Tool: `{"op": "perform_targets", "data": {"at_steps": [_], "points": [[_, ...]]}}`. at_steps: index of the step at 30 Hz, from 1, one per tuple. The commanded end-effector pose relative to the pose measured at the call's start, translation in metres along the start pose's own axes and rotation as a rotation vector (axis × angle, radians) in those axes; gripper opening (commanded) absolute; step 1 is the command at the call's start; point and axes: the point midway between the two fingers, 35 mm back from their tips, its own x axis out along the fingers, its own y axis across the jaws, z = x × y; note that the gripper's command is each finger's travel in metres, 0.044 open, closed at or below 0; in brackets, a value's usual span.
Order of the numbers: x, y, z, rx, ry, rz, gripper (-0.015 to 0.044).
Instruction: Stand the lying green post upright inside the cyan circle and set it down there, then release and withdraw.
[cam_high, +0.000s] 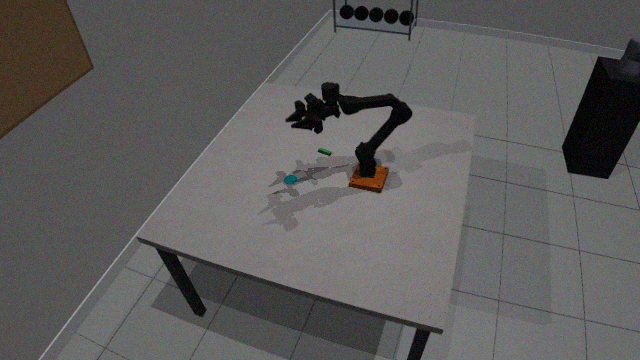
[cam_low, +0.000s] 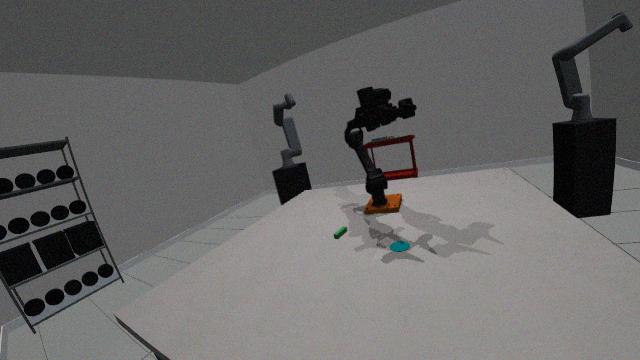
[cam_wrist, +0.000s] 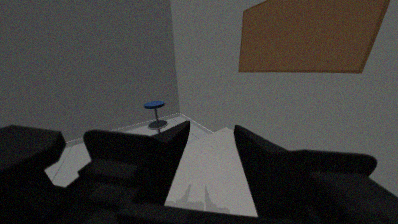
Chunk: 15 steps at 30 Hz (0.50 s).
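The green post (cam_high: 324, 151) (cam_low: 340, 232) lies on its side on the table. The cyan circle (cam_high: 290, 179) (cam_low: 399, 246) is flat on the table, a little way from the post, with the arm's shadow around it. My gripper (cam_high: 289, 123) (cam_wrist: 212, 126) is open and empty, held high above the table. In the wrist view its two dark fingers stand apart, with only table and room behind them. Neither post nor circle shows in the wrist view. In the exterior view the fingertips are hard to make out.
The pale table (cam_high: 300, 250) (cam_low: 350, 310) (cam_wrist: 210, 165) carries the arm's orange base (cam_high: 369, 179) (cam_low: 383, 204). Shadows of the arm lie across the tabletop. A shelf rack (cam_low: 75, 254), a red cart (cam_low: 414, 155) and a blue stool (cam_wrist: 154, 105) stand away from the table.
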Motion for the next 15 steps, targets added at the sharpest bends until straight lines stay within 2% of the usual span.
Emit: {"op": "perform_targets", "data": {"at_steps": [1,15], "points": [[0.006,-0.025,-0.017,0.012,0.096,-0.086,0.0233],[-0.007,-0.123,-0.090,0.127,0.492,-0.409,0.0233]]}}
